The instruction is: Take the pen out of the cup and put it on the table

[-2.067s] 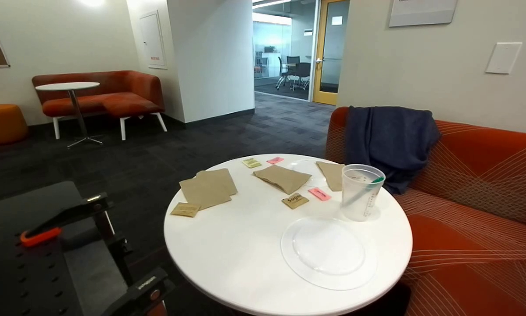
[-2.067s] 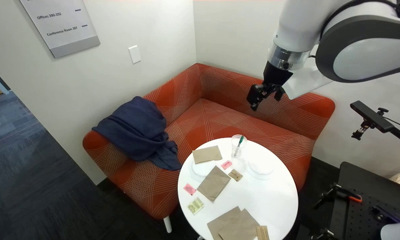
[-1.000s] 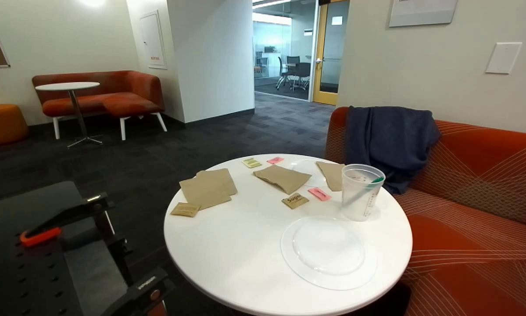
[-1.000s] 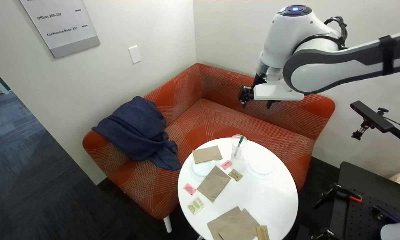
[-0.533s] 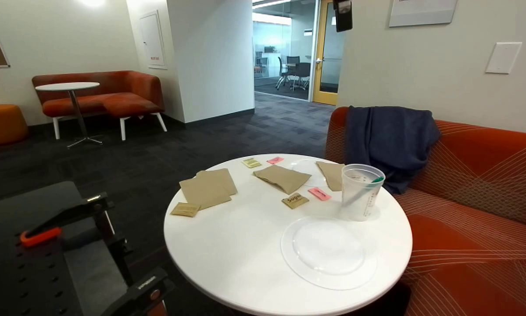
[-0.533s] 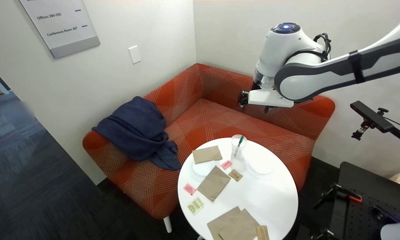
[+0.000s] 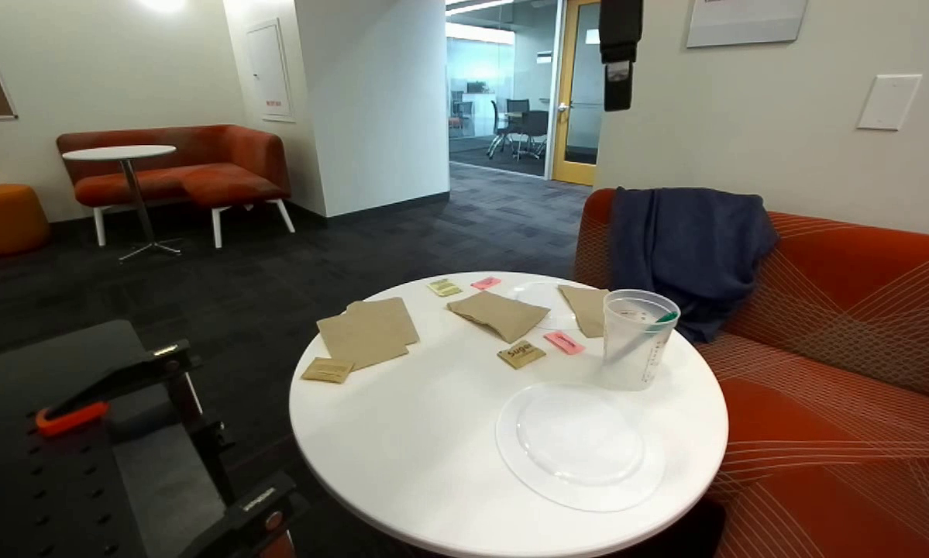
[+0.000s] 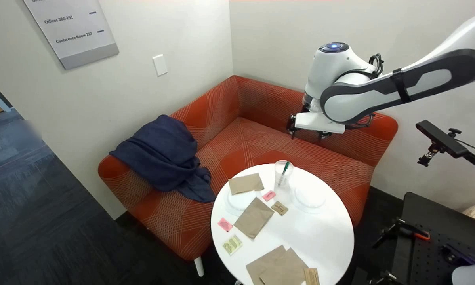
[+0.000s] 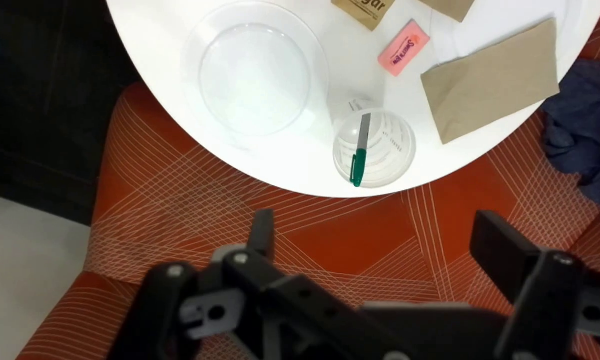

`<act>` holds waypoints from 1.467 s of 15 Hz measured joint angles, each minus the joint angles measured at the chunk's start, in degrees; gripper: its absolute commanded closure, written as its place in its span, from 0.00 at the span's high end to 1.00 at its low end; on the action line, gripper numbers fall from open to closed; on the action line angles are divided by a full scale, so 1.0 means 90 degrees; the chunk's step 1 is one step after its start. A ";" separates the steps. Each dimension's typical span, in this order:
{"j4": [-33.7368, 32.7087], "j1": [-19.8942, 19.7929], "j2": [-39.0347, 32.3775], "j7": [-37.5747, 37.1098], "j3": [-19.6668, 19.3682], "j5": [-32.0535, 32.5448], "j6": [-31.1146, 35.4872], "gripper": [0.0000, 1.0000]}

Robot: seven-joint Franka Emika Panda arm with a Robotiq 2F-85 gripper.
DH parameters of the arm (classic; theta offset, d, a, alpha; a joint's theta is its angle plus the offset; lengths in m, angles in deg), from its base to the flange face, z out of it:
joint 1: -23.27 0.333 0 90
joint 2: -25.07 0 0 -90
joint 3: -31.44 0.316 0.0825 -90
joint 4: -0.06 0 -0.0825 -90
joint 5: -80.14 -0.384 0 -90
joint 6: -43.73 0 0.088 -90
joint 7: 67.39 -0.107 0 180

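Three steps look left to do: the grasp, the lift clear and the laying down; none shows as done. A red patterned sofa [image 8: 257, 142] bends around part of the round white desk [image 7: 425, 438], where the job should end. In the wrist view the claw [image 9: 374, 222] stands wide, its jaws well apart with nothing held between them, and the sofa seat shows beyond it; the step in hand is probably the approach, not yet lined up. On the desk, near a clear round plate [image 9: 254, 80], a clear plastic tumbler [image 9: 390, 152] stands upright, with the claw apart from it. Inside leans the green-capped marker pen [image 9: 361, 149], cap end up at the rim, neither gripped nor lifted.
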 measured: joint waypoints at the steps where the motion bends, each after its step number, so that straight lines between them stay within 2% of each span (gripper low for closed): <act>1: 0.0000 -0.0006 -0.0036 0.0007 -0.0016 -0.0046 0.0000 1.00; 14: 0.0000 -0.0004 -0.0109 -0.0071 -0.0044 -0.0081 0.0026 1.00; 22: -0.0004 0.0001 -0.0433 -0.0704 -0.0068 -0.0207 0.0747 1.00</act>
